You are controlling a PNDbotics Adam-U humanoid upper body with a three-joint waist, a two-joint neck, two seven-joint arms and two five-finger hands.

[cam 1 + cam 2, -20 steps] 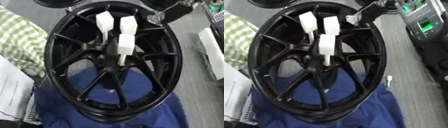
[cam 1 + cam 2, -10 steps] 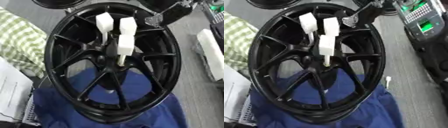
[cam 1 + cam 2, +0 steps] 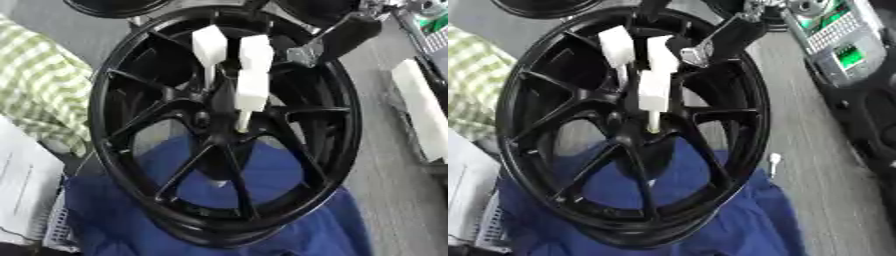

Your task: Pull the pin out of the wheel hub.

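A pale pin (image 3: 242, 120) is seen at the centre of the black wheel hub (image 3: 226, 125), pointing down toward the middle bore where the spokes meet; whether its lower tip is seated in the hub or just clear of it cannot be told. The pin is topped by a white cube (image 3: 252, 90), and the right hand (image 3: 654, 70) is open and not holding it. Two further white cube-headed pins stand a little above and to the left of the first, over the upper spokes. The black arm (image 3: 337, 36) with a silver joint is seen running up and to the right from near the white cubes, across the rim, toward the upper right corner. Below the cubes the wheel is propped on a blue cloth (image 3: 131, 210), which shows through the lower spokes. To the left of the cubes a green checked cloth (image 3: 35, 95) is spread on the grey surface (image 3: 798, 150). To the lower right of the cubes, just outside the rim, a small white object (image 3: 773, 161) is seen lying at the edge of the blue cloth. The left hand is not shown in either view.
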